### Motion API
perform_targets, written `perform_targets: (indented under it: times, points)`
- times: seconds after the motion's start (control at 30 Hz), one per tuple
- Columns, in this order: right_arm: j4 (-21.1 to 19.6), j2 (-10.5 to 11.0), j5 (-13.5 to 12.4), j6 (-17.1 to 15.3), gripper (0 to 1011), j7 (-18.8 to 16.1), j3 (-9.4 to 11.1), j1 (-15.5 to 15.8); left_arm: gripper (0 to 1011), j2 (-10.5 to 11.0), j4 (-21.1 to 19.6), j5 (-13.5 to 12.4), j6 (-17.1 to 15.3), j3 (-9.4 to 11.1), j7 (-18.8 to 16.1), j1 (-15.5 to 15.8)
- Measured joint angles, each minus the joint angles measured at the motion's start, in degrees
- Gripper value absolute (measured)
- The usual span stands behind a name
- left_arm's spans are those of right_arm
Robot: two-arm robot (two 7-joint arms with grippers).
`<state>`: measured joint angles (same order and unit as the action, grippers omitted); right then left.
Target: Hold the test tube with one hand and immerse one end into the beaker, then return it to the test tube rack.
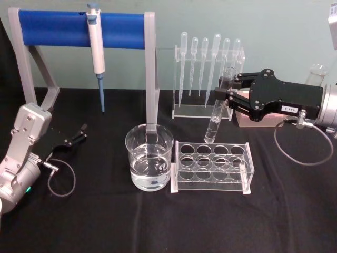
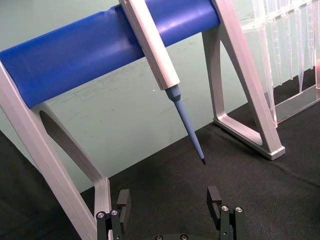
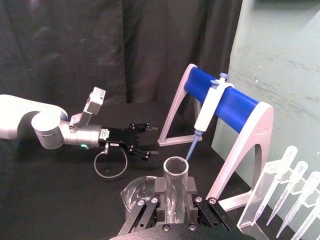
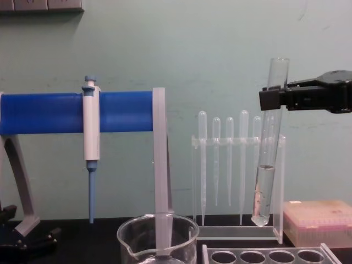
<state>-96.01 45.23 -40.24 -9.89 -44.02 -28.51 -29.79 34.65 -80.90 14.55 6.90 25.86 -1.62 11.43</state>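
Note:
My right gripper (image 1: 227, 94) is shut on the test tube (image 1: 218, 108), gripping it near its open top. The tube hangs almost upright above the clear tube rack (image 1: 212, 167), well off the table, with some liquid in its lower part (image 4: 262, 195). In the right wrist view the tube's open rim (image 3: 176, 169) sticks up between the black fingers (image 3: 191, 187). The beaker (image 1: 149, 163), partly filled with clear liquid, stands left of the rack and left of and below the tube. My left gripper (image 1: 80, 134) rests open near the table's left side, holding nothing.
A blue-barred stand (image 1: 84, 29) with a white-and-blue pipettor (image 1: 96, 50) hanging on it stands at the back left. A clear holder with several plastic pipettes (image 1: 208, 68) stands behind the tube. A pink box (image 4: 319, 220) lies at the right.

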Motion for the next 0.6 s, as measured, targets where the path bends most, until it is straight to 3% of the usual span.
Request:
perform_targets:
  times: [0.6]
  points:
    - [0.0,0.0,0.0,0.0,241,0.0,0.0,0.0,1000,0.0,0.0,0.0,0.0,0.0,0.0,0.0]
